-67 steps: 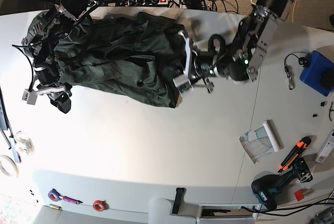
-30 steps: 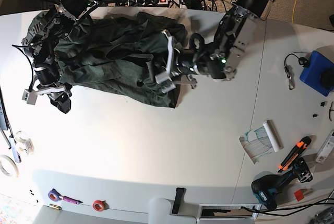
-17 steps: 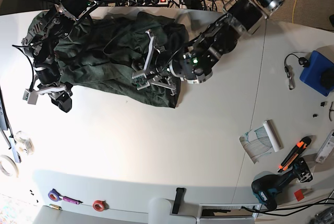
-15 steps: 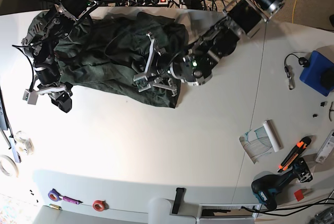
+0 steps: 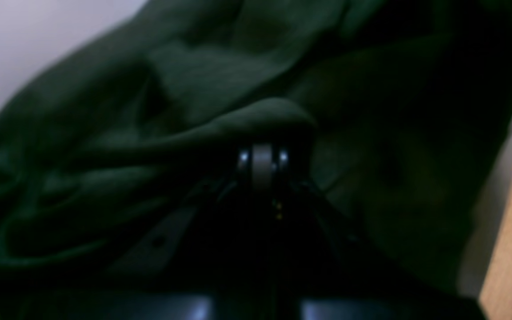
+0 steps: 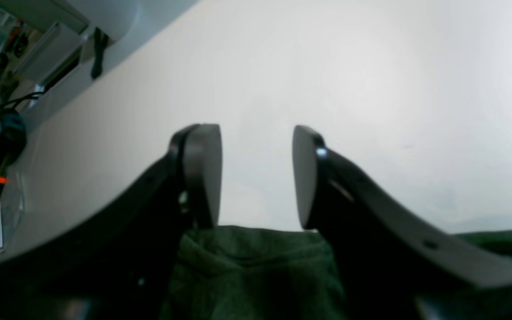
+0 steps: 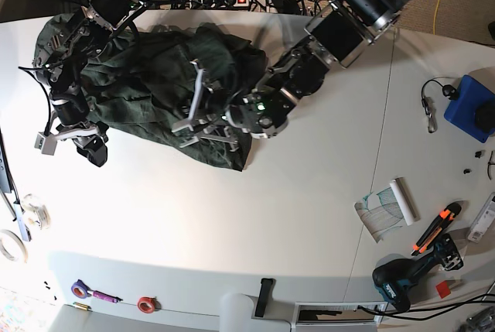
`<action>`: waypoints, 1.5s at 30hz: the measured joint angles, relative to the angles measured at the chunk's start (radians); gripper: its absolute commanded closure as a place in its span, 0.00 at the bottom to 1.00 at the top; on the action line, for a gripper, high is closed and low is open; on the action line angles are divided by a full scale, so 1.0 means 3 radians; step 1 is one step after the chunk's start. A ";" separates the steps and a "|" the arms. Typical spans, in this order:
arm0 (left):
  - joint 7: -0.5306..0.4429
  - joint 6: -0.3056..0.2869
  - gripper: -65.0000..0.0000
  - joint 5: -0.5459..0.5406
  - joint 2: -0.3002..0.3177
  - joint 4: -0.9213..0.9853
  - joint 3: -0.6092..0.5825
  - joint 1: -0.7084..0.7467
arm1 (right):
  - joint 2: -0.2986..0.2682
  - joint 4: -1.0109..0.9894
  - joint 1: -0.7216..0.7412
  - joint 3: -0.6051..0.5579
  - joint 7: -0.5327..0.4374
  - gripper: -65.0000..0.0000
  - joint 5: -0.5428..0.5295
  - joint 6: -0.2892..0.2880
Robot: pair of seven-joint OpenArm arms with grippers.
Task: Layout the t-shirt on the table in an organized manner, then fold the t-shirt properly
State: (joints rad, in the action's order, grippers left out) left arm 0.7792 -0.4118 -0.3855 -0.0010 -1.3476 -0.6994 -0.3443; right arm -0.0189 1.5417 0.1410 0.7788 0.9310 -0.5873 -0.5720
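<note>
So we're in the layout part here, nowhere near folding. The dark green crumpled t-shirt [image 7: 139, 84] is bunched in a heap on the far part of the white desk [image 7: 232, 224], toward the base view's left, with deep wrinkles and layers doubled over each other. I can't pick out a clean hem, sleeve or collar.

The left pincer [image 5: 262, 158] is down in the middle-right part of the heap. Its wrist view is dark and blurry, but the tips look pressed together with a ridge of cloth humped over them, so I'd say it's closed on a fold of the shirt, not 100% sure though.

The right pincer [image 6: 256, 146] sits at the other end, by the edge of the heap nearest the view's left. Its fingers are clearly spread with bare desk showing between the tips. Some green cloth lies low between the finger bases, but nothing is clamped.

My read on the next move: the right one needs to drop and close on that edge so it can anchor it, while the left one carries its fold toward the other arm. A pinch on a mid-body fold won't spread the shirt squarely, so it'll probably need a regrasp at a corner or shoulder before any folding makes sense.
</note>
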 measured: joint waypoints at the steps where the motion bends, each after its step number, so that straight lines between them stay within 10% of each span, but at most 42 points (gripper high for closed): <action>1: 0.0001 0.0000 1.00 0.0000 -0.0025 0.0000 0.0000 0.0000 | 0.0000 0.0001 0.0000 0.0000 0.0000 0.60 0.0000 0.0000; 10: -0.0352 0.0003 1.00 0.0315 -0.0117 0.0009 0.0000 0.0000 | 0.0000 0.0000 0.0000 0.0000 0.0000 0.60 -0.0001 -0.0001; 17: -0.1124 0.0553 1.00 0.0753 -0.0120 0.0238 0.0000 -0.0006 | 0.0001 0.0000 0.0000 0.0000 0.0000 0.60 -0.0001 0.0000; 26: -0.1617 0.0594 1.00 0.0205 -0.0136 0.0665 0.0062 -0.0182 | 0.0000 0.0000 -0.0003 0.0000 0.0004 0.60 -0.0094 -0.0140; 32: -0.0941 -0.0916 1.00 -0.0880 -0.0155 0.0221 0.0928 -0.0214 | 0.0000 -0.0005 0.0008 -0.0001 0.0395 0.60 -0.1099 -0.0374; 38: 0.0587 -0.0938 1.00 -0.1537 -0.0114 0.0020 0.1643 -0.0206 | -0.0019 -0.0005 0.0001 -0.0367 0.1521 0.93 -0.2131 -0.0397; 45: 0.0772 -0.0940 1.00 -0.1671 0.0215 0.0019 0.1579 0.0198 | -0.0019 -0.0001 -0.0071 -0.1050 0.1598 1.00 -0.2903 -0.0417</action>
State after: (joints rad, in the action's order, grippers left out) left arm 1.0107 -0.6937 -0.8867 0.0635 -1.3418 -0.2256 -0.2848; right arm -0.0246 1.5414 0.1196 0.4637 1.4105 -1.4582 -0.6971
